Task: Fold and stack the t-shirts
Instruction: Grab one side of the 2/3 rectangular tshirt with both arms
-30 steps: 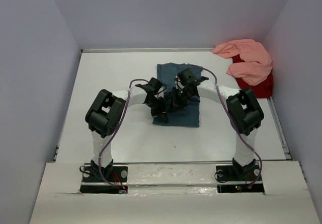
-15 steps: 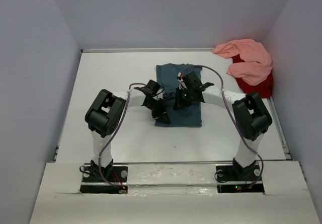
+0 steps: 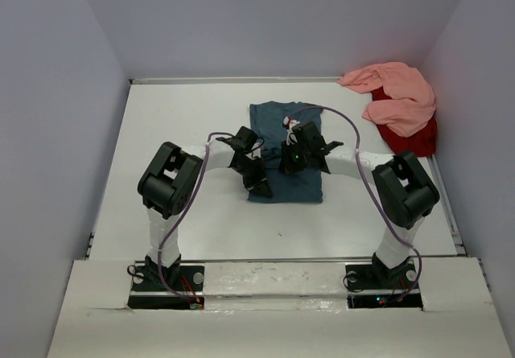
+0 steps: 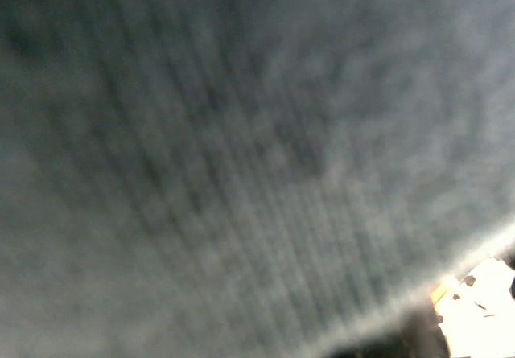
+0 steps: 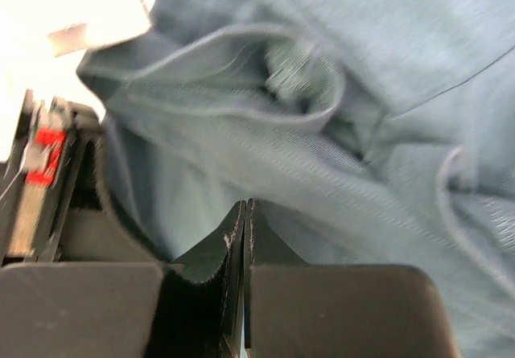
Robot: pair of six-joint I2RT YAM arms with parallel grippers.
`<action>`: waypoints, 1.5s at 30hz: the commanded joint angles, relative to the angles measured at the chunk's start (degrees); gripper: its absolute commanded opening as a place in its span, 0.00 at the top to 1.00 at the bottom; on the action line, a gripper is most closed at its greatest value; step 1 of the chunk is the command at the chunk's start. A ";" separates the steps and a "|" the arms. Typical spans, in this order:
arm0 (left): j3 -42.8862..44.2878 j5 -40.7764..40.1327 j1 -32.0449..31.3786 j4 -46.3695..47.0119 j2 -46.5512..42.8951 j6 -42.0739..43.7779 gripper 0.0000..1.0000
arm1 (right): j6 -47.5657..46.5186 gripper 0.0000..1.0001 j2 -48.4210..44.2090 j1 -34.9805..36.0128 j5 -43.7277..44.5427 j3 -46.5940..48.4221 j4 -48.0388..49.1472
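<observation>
So, left gripper point(image 3: 259, 185) and right gripper point(image 3: 287, 165) both closed, low over teal shirt point(image 3: 272, 121); I can't see cloth pinched. Pink shirt point(image 3: 398, 92) heaped on red shirt point(image 3: 414, 139), well off beyond right gripper.

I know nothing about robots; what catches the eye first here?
The left arm and right arm both bend inward over a dark teal-blue shirt lying in the middle of the table. In the far right corner, a salmon pink shirt sits crumpled on top of a red shirt.
</observation>
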 commanded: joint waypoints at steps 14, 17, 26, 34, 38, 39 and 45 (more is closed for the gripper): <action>2.41 -2.51 -0.10 -4.77 3.57 0.92 1.00 | -9.57 1.00 -17.38 11.83 20.17 -18.17 19.02; 2.67 -2.16 0.08 -4.68 3.75 1.01 1.00 | -7.29 1.00 -15.97 11.83 24.22 -22.03 25.34; 2.50 -1.98 0.61 -4.94 2.34 1.27 1.00 | -1.57 1.00 -9.21 11.83 26.34 -29.60 48.20; 2.41 -2.07 0.69 -4.94 1.73 1.27 1.00 | -1.65 1.00 -3.40 11.83 27.03 -28.38 56.02; 2.41 -2.24 0.61 -4.85 1.82 1.36 1.00 | -1.83 1.00 0.81 11.83 27.04 -26.88 59.19; 2.41 -2.16 0.61 -4.77 1.82 1.45 1.00 | -1.74 1.00 1.87 11.83 27.12 -26.71 60.33; 2.68 -2.33 0.61 -5.47 2.17 2.59 1.00 | -2.71 1.00 7.41 11.83 28.97 -25.74 66.92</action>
